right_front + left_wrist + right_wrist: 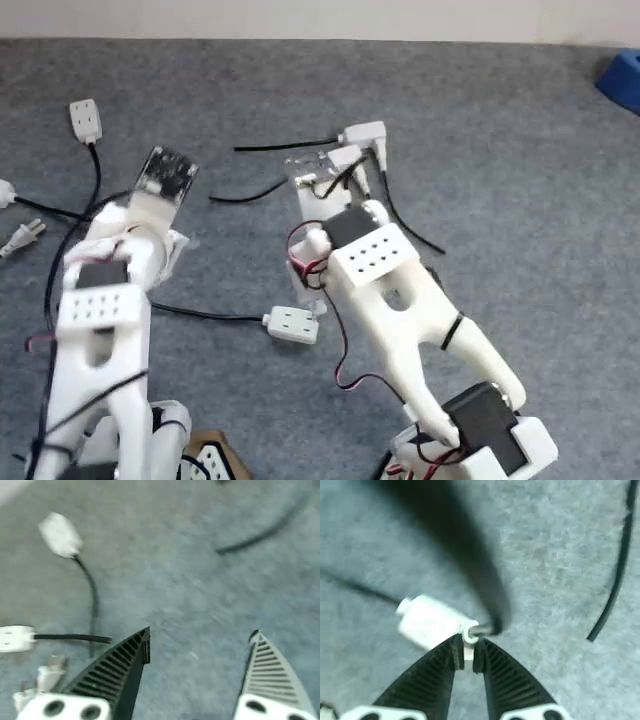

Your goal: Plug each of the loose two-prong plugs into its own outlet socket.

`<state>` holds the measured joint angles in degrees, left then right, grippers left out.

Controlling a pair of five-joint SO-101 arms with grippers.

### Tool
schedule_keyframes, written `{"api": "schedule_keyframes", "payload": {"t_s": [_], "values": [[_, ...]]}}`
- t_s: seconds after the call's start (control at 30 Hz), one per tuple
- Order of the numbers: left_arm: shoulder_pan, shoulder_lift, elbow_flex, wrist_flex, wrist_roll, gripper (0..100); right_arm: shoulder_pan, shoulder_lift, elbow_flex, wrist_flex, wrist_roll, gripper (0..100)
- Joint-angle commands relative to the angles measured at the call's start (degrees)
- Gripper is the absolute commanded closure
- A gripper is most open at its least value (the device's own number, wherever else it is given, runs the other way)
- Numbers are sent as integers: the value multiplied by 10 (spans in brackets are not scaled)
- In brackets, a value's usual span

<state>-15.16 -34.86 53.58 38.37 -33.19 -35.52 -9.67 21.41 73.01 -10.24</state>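
Note:
My right gripper [468, 642] is shut on a small white two-prong plug [468, 650], which touches a white outlet socket [427, 621]; a thick black cord runs off from the plug. From above, that gripper [335, 175] sits at the socket in the middle of the carpet. My left gripper [200, 635] hangs open above bare carpet, holding nothing, and stands at the left [165, 175]. Near it lie a white socket [60, 534] on a black cord, another socket [15, 637], and a loose plug [42, 680], also seen from above [20, 238].
The white socket [292, 323] at my right gripper lies on its cord between the two arms. Loose black cords [250, 190] cross the grey carpet in the middle. A blue object [622, 80] sits at the far right corner. The right side of the carpet is open.

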Motion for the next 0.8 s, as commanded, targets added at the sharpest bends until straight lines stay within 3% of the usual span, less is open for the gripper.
{"api": "schedule_keyframes", "payload": {"t_s": [0.0, 0.23, 0.33, 0.43, 0.53, 0.77], "values": [[40, 129, -196, 189, -5, 701, 67, -13, -22, -26, 11, 993], [153, 343, -456, 476, -53, 704, 204, -72, -152, 56, 28, 993], [225, 350, -480, 538, -76, 704, 227, -73, -140, 102, 33, 993], [310, 351, -466, 594, -133, 705, 251, -75, -70, 67, 34, 993], [366, 350, -418, 592, -188, 705, 298, -78, 15, -7, 37, 993], [374, 357, -362, 489, -273, 705, 315, -79, 80, -62, 63, 993]]}}
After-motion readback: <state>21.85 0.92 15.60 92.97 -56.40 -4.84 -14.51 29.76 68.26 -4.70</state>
